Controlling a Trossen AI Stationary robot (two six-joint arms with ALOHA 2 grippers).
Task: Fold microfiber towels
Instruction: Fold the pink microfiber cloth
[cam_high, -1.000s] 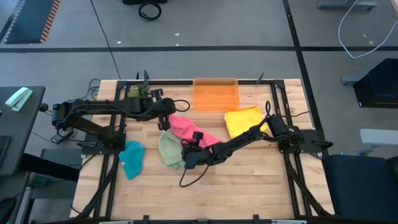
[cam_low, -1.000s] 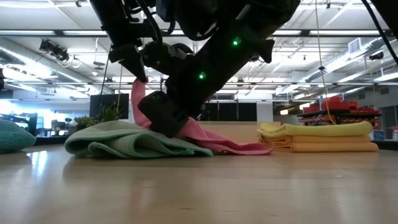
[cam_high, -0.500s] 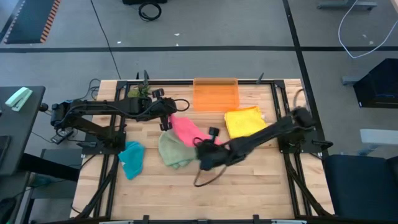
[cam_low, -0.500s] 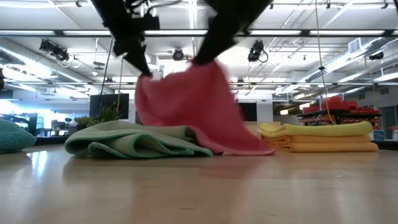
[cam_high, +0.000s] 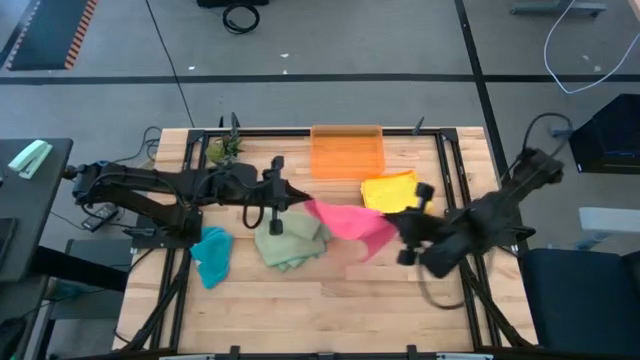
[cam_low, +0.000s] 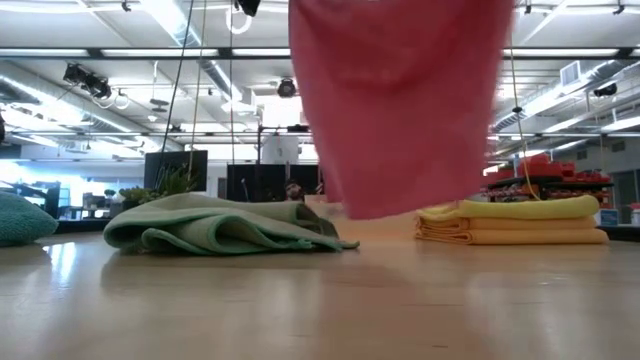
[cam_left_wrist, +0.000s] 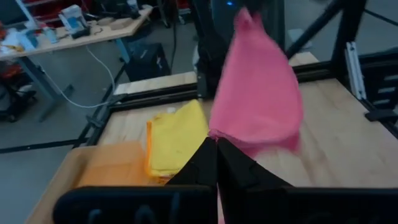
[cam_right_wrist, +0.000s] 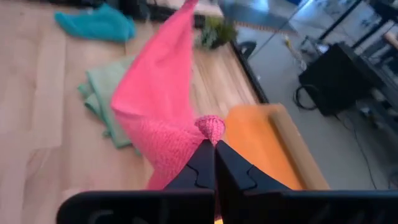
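Pink towel (cam_high: 350, 222), soft and light, sags mid-frame between our left fingers (cam_high: 300, 203) and right fingers (cam_high: 392, 222), both clenched on opposite corners.

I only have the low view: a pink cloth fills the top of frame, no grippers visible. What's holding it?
Observer: Both. The left gripper and right gripper are each shut on the pink towel, stretched between them above the table.
Operator: Anything underneath it?
Observer: The sage green towel lies crumpled just left of it, by the left gripper.
Operator: The yellow stack, how does it sit?
Observer: The yellow towel lies folded next to the orange bin, at the table's far side.
Operator: Other towels?
Observer: A teal towel, bunched near the left edge.
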